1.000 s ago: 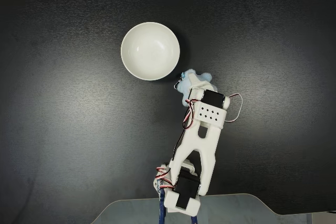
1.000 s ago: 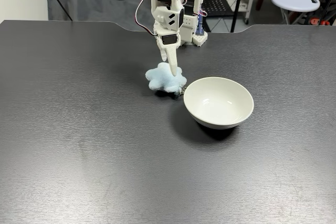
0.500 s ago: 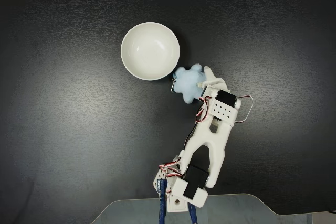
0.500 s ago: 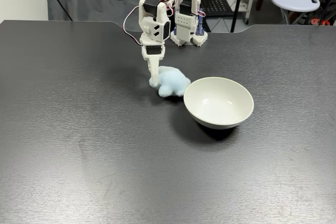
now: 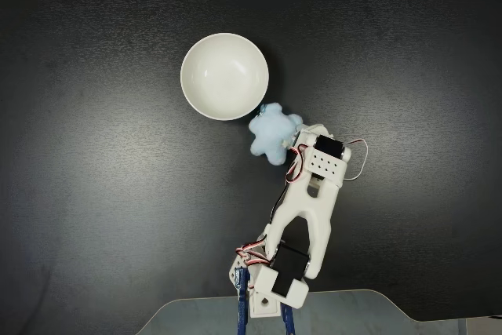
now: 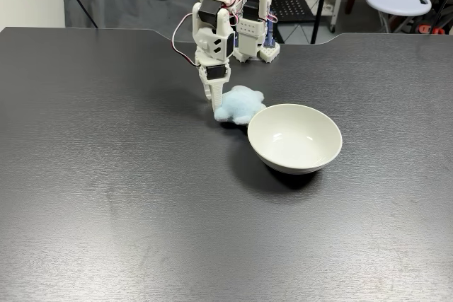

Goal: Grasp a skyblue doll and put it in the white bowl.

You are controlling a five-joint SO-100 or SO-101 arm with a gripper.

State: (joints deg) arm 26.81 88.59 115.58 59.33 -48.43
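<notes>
**Claw on skyblue doll beside white bowl**

Claw (image 6: pixel 216 106) down on skyblue doll (image 6: pixel 238 104), at its fluffy edge low over the dark worktop (image 6: pixel 106 196); jaws' grip cannot be told. Doll touching rim of white bowl (image 6: pixel 294 137), outside it. Both nearer the worktop's far edge, near the arm's base.

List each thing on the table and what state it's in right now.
skyblue doll: beside the bowl, against its rim, not inside.
white bowl: upright, empty.
gripper: down at the doll's edge; jaws' grip cannot be told.
</notes>
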